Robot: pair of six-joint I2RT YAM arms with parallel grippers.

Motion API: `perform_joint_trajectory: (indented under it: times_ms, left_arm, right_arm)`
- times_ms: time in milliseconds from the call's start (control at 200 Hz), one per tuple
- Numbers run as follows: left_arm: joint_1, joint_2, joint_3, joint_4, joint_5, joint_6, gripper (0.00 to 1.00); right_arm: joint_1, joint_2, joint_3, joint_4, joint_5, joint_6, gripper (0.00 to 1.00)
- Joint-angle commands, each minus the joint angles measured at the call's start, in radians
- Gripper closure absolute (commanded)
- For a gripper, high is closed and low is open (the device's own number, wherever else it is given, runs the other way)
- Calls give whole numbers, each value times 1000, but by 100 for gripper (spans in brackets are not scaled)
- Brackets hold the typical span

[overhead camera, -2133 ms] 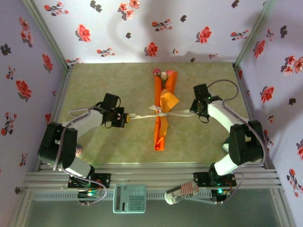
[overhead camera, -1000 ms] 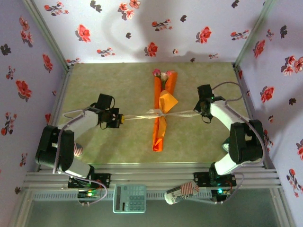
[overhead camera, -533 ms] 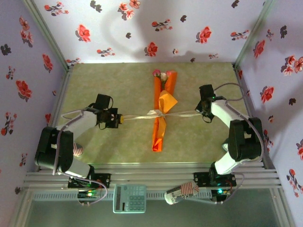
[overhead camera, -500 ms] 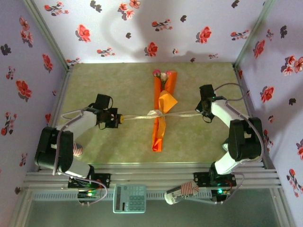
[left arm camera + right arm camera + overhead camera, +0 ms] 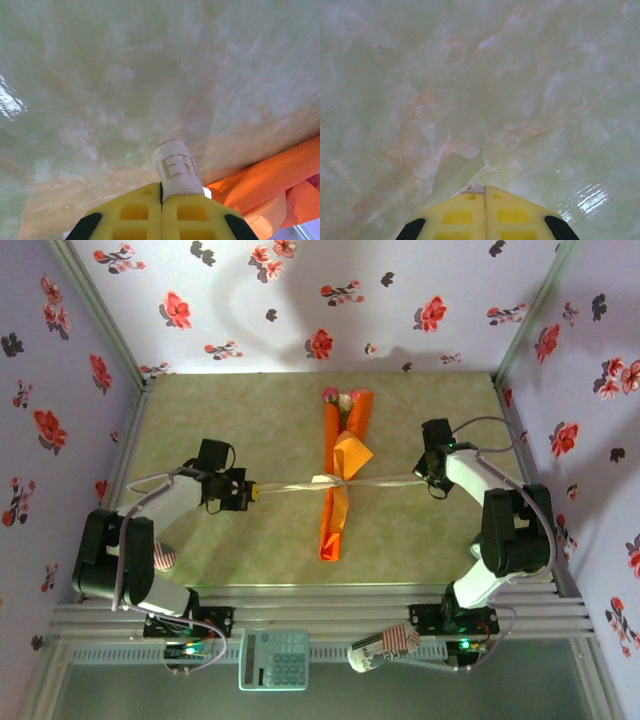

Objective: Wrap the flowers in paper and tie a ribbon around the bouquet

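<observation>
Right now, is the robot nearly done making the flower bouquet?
Nearly. Done: the flowers sit wrapped in the paper, and the ribbon looks knotted around the middle of the bouquet. In hand: the left end effector and right end effector each pinch one ribbon end, stretched straight between them. Left: probably just letting go.

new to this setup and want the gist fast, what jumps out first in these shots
The bright orange bouquet lies in the middle of the pale green table, pink and cream flowers at its far end. A cream ribbon crossing its middle stretches taut between the left gripper and the right gripper, each shut on an end. Purple wallpaper with red flower prints surrounds it.
</observation>
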Motion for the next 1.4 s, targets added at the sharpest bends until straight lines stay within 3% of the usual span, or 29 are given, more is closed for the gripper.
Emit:
perform_joint_trajectory:
  times_ms: [0, 1395]
  left_arm:
    - [43, -26, -23, -64, -53, 33, 100]
    - [122, -66, -81, -74, -46, 52, 100]
  right_arm:
    - [-38, 7, 20, 5, 89, 21, 100]
    - [-91, 17, 34, 0, 120, 20, 100]
